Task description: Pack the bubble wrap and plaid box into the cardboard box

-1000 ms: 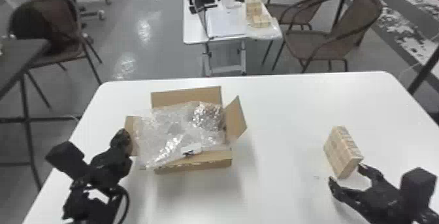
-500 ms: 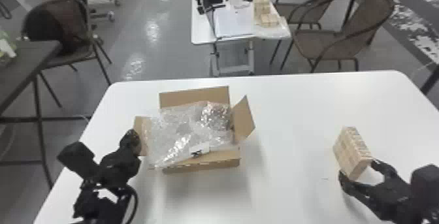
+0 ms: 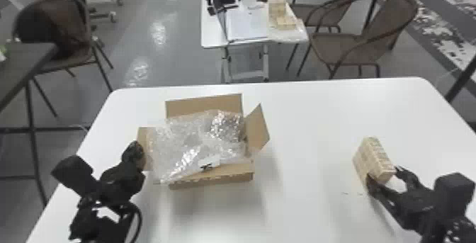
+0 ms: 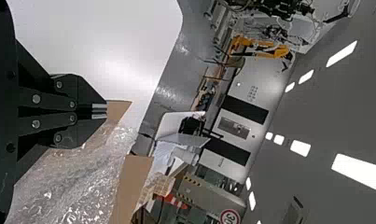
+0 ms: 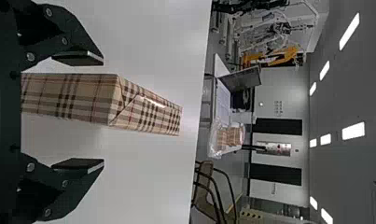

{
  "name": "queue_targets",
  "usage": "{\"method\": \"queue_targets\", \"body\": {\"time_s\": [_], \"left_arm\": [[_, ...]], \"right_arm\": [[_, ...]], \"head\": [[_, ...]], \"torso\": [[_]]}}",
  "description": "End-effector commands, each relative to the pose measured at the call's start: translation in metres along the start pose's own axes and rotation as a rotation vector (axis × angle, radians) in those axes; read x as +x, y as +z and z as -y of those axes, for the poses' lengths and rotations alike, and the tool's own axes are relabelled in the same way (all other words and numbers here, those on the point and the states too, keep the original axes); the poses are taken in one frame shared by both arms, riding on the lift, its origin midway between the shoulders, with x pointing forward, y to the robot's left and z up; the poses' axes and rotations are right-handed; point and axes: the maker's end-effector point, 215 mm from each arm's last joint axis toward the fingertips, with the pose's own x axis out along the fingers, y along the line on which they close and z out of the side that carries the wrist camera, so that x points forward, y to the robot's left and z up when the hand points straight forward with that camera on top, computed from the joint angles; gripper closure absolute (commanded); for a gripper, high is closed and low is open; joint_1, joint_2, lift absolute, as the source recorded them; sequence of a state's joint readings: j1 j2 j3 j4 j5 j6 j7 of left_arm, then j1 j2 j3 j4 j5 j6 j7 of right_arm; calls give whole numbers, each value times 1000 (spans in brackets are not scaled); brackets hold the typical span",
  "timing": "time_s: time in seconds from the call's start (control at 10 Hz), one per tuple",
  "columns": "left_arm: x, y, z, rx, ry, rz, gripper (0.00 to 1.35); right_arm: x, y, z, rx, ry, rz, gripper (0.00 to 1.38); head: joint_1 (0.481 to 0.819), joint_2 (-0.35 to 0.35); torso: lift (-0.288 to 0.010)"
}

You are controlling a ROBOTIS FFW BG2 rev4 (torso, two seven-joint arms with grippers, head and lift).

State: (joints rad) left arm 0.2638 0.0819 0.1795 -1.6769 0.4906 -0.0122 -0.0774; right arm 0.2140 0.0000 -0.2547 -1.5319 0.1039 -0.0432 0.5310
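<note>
1. Beyond the white table (image 3: 304,118) stand a smaller table (image 3: 212,37) and brown chairs (image 3: 393,19).
2. At left, bubble wrap (image 3: 187,139) blocks most of the cardboard box (image 3: 226,177).
3. Left gripper (image 3: 138,153) angles in from near left, fingers together at the left flap (image 3: 143,134); cannot tell whether they pinch it.
4. Right gripper (image 3: 385,177), near right, has fingers apart around the plaid box (image 3: 368,157) on the table.
5. Clear, crinkled wrap; glossy tan oblong.

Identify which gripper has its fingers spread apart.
The right gripper: its fingers stand apart on either side of the plaid box, while the left gripper's are together.
</note>
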Motion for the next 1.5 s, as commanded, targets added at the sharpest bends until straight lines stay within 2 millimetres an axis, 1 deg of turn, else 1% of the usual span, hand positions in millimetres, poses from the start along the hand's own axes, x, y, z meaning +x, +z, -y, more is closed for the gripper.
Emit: {"method": "queue_targets", "body": {"time_s": [0.0, 0.1, 0.2, 0.4, 0.5, 0.6, 0.7, 0.8, 0.9, 1.0, 1.1, 1.3, 1.4], "left_arm": [[1, 0, 1, -1, -3, 0, 1210], [0, -1, 1, -3, -3, -1, 1210], [0, 0, 1, -4, -2, 1, 1210], [0, -2, 0, -7, -2, -1, 1210], [0, -1, 2, -6, -4, 0, 1210], [0, -1, 2, -6, -5, 0, 1210], [0, -1, 2, -7, -5, 0, 1210], [1, -1, 2, -9, -6, 1, 1210], [2, -1, 3, -11, -8, 2, 1210], [3, -1, 4, -12, -11, 2, 1208], [4, -1, 5, -13, -12, 2, 1210], [7, -3, 8, -13, -19, -3, 1210], [8, -3, 11, -15, -26, -6, 1210]], "right_arm": [[6, -3, 0, 12, 1, -3, 771], [7, -4, 1, 21, 1, -2, 932], [7, -3, 1, 24, -1, 2, 1029], [5, 1, 2, 28, -5, 11, 1039], [3, 8, 2, 33, -5, 27, 1038], [2, 27, -1, 17, -1, 53, 1038], [2, 59, -8, 23, 13, 111, 1038], [1, 100, -18, 3, 33, 177, 1038], [2, 135, -32, -14, 58, 225, 1038], [4, 167, -47, 4, 92, 275, 1038], [8, 194, -64, 15, 131, 308, 1038], [24, 238, -120, 69, 289, 351, 1038], [33, 251, -149, 56, 408, 332, 1038]], "head": [[695, 89], [695, 89], [695, 88], [695, 87], [695, 87], [695, 87], [695, 87], [695, 93], [695, 106], [695, 113], [695, 130], [695, 178], [695, 208]], "torso": [[-89], [-89], [-89], [-89], [-89], [-89], [-89], [-89], [-89], [-89], [-89], [-89], [-89]]}}
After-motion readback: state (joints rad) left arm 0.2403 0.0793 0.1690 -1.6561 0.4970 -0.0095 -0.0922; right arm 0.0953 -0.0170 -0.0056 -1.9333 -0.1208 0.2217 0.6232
